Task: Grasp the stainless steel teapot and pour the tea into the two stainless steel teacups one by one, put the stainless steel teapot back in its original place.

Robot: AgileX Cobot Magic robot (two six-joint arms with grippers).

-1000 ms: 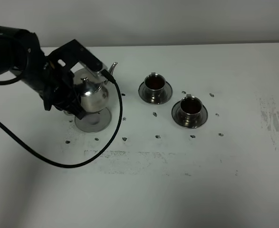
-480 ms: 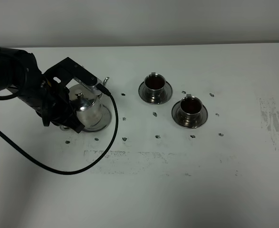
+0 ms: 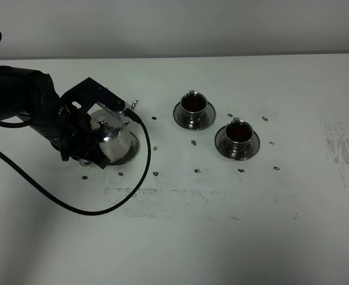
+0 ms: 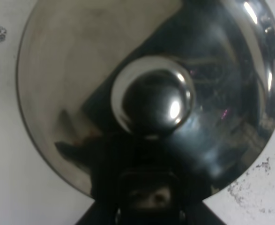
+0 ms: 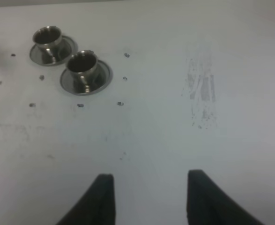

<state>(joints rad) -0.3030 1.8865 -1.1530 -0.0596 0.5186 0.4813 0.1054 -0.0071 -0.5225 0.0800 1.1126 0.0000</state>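
A: Any brand or writing to read?
B: None legible on the steel pieces or the table point(image 3: 233, 237); only dark specks and scuffed patches mark its white top

A: Where is the stainless steel teapot point(image 3: 116, 138)?
B: Upright on its round saucer point(image 3: 132, 152), left of the middle of the table. The left end effector point(image 3: 94, 145) is clenched on it at the handle side, though the black arm hides the handle itself. In the left wrist view the domed lid and knob point(image 4: 152, 96) fill nearly everything

A: And room to move?
B: The two stainless steel teacups point(image 3: 193, 103) point(image 3: 238, 132) sit on saucers well apart from the pot, both holding dark tea point(image 3: 192, 104). The right and near parts of the table lie open, and the back edge is close behind the cups

A: The other arm?
B: The right end effector point(image 5: 149, 197) hangs released over bare table, its fingers cut off by the frame
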